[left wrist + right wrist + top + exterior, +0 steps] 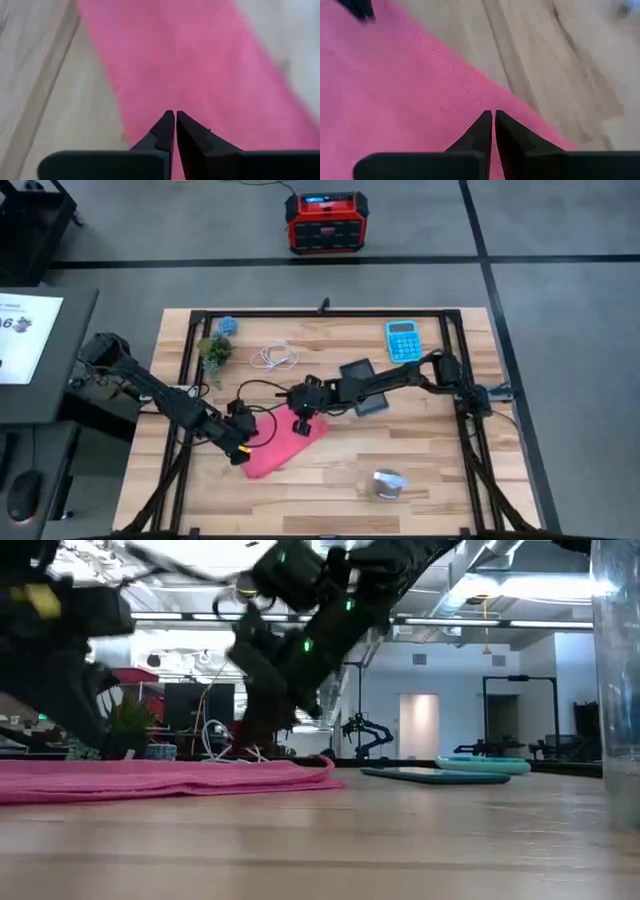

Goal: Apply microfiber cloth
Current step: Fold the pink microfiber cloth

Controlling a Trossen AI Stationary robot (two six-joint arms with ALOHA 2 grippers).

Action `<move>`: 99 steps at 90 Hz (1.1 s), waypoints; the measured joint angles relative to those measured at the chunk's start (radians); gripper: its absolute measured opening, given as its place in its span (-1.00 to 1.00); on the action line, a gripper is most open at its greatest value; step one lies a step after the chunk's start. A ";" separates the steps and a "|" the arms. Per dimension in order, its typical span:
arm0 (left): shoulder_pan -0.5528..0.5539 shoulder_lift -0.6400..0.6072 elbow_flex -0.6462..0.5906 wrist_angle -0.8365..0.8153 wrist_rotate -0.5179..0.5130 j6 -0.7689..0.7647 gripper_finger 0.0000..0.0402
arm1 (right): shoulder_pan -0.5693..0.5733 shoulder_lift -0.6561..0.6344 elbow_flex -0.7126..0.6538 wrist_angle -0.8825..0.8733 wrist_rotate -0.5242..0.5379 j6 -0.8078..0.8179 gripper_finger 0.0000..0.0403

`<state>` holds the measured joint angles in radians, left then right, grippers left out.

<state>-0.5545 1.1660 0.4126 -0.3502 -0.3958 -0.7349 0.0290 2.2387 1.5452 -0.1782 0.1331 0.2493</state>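
High view: we see the microfiber cloth [285, 445] flat on the table [420, 470], well apart from the blue calculator [403, 340]; left gripper [240, 442] at the cloth's left edge, right gripper [301, 420] over its upper corner.

Low view: cloth [160, 778] lies thin, limp.

Wrist views: left gripper [174, 120] and right gripper [493, 118] both pinched together, empty, above pink. We judge it light, floppy; pinch an edge.
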 joint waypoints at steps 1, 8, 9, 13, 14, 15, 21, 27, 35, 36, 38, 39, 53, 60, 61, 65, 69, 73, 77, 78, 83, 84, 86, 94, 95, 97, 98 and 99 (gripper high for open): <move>0.000 0.000 -0.006 0.001 0.000 -0.007 -1.00 | -0.001 0.006 0.000 0.001 0.000 0.004 -0.94; -0.002 0.000 -0.054 0.013 -0.002 -0.066 -1.00 | -0.010 0.027 0.002 0.013 0.001 0.013 -0.94; -0.003 0.000 -0.060 0.014 -0.004 -0.077 -1.00 | -0.011 0.029 0.002 0.012 0.001 0.014 -0.94; -0.003 -0.003 -0.076 0.025 -0.009 -0.118 -1.00 | -0.015 0.033 0.005 0.004 0.001 0.015 -0.94; -0.003 -0.003 -0.080 0.028 -0.010 -0.128 -1.00 | -0.016 0.033 0.005 -0.001 0.001 0.015 -0.94; -0.003 -0.003 -0.085 0.030 -0.012 -0.137 -1.00 | -0.017 0.032 0.005 -0.006 0.001 0.015 -0.94; -0.009 -0.004 -0.098 0.042 -0.020 -0.174 -1.00 | -0.023 0.027 0.005 -0.042 0.001 0.006 -0.94; -0.016 -0.003 -0.101 0.067 -0.026 -0.162 -1.00 | -0.026 0.007 0.004 -0.085 0.023 -0.018 -0.94; -0.017 0.000 -0.095 0.123 -0.027 -0.112 -1.00 | -0.031 -0.025 -0.001 -0.138 0.066 -0.061 -0.94; -0.017 0.000 -0.094 0.129 -0.024 -0.105 -1.00 | -0.033 -0.029 -0.001 -0.143 0.069 -0.066 -0.94; -0.018 0.000 -0.089 0.136 -0.022 -0.094 -1.00 | -0.036 -0.039 -0.003 -0.159 0.076 -0.078 -0.94; -0.018 0.000 -0.086 0.141 -0.020 -0.088 -1.00 | -0.038 -0.044 -0.004 -0.164 0.080 -0.082 -0.94; -0.017 -0.001 -0.029 0.186 -0.031 -0.013 -1.00 | -0.060 -0.124 -0.003 -0.189 0.097 -0.115 -0.94; -0.017 0.000 0.002 0.179 -0.042 0.022 -1.00 | -0.055 -0.152 -0.002 -0.212 0.072 -0.116 -0.94; -0.017 0.000 0.006 0.181 -0.043 0.027 -1.00 | -0.053 -0.154 -0.002 -0.215 0.064 -0.116 -0.94; -0.017 0.000 0.018 0.185 -0.048 0.050 -1.00 | -0.046 -0.157 -0.002 -0.215 0.028 -0.115 -0.94; -0.017 -0.001 0.020 0.183 -0.059 0.068 -1.00 | -0.035 -0.157 -0.002 -0.205 -0.021 -0.114 -0.94; -0.017 0.000 0.021 0.178 -0.083 0.082 -1.00 | -0.021 -0.156 -0.002 -0.196 -0.072 -0.107 -0.94; -0.014 0.000 0.021 0.173 -0.111 0.090 -1.00 | -0.003 -0.156 -0.002 -0.175 -0.120 -0.096 -0.94; -0.012 0.000 0.021 0.173 -0.117 0.092 -1.00 | 0.002 -0.156 -0.002 -0.170 -0.129 -0.096 -0.94; -0.002 -0.001 0.021 0.163 -0.138 0.092 -1.00 | 0.029 -0.142 -0.002 -0.141 -0.154 -0.093 -0.92; 0.000 -0.001 0.021 0.159 -0.140 0.092 -1.00 | 0.034 -0.137 -0.001 -0.128 -0.155 -0.092 -0.92; 0.005 -0.001 0.021 0.153 -0.144 0.091 -1.00 | 0.046 -0.129 0.000 -0.104 -0.156 -0.088 -0.91; 0.024 -0.001 0.021 0.122 -0.147 0.083 -1.00 | 0.092 -0.115 -0.006 -0.064 -0.155 -0.085 -0.81; 0.027 -0.001 0.021 0.119 -0.147 0.083 -1.00 | 0.097 -0.112 -0.006 -0.051 -0.155 -0.085 -0.79; 0.032 -0.001 0.021 0.113 -0.147 0.081 -1.00 | 0.107 -0.104 -0.005 -0.018 -0.155 -0.086 -0.75; 0.034 -0.001 0.021 0.109 -0.147 0.080 -1.00 | 0.113 -0.099 -0.003 0.001 -0.155 -0.087 -0.73; 0.036 -0.001 0.021 0.105 -0.147 0.080 -1.00 | 0.118 -0.094 0.000 0.020 -0.155 -0.089 -0.71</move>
<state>-0.5183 1.1652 0.4339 -0.2454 -0.5427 -0.6552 0.1471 2.1449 1.5452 -0.1582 -0.0215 0.1608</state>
